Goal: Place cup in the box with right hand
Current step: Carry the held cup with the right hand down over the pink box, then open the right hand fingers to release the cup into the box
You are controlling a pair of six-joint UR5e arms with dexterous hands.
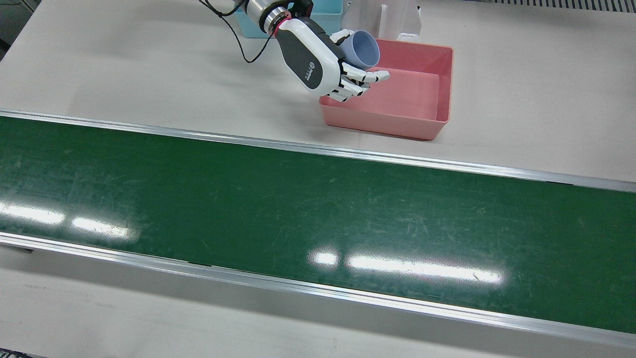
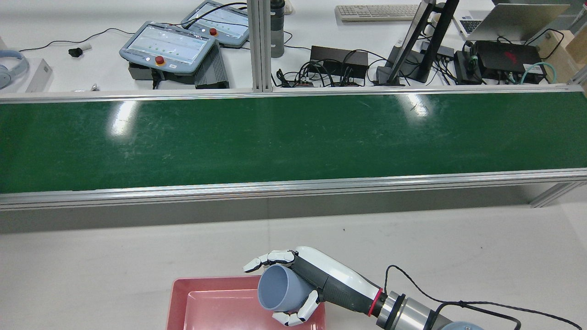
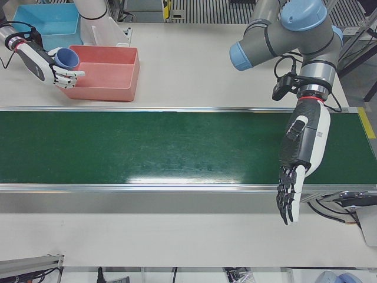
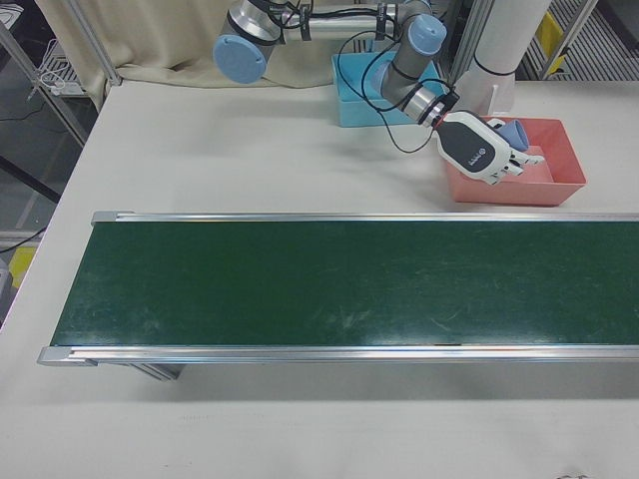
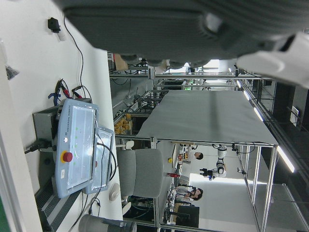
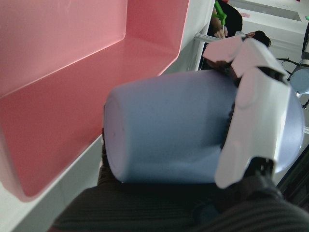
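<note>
My right hand (image 1: 328, 59) is shut on a pale blue cup (image 1: 364, 49) and holds it on its side, mouth pointing out, above the near-robot end of the pink box (image 1: 427, 124). The same shows in the rear view, with the hand (image 2: 321, 279), the cup (image 2: 280, 288) and the box (image 2: 202, 302). The right hand view shows the cup (image 6: 169, 125) close up over the box's bare floor (image 6: 53, 111). My left hand (image 3: 297, 171) hangs open and empty over the belt's far end, fingers pointing nearly level.
A green conveyor belt (image 1: 298, 214) with metal rails runs across the table. A light blue bin (image 4: 364, 100) stands beside the pink box. A white stand (image 1: 397, 20) sits behind the box. Teach pendants and cables lie beyond the belt (image 2: 169, 46).
</note>
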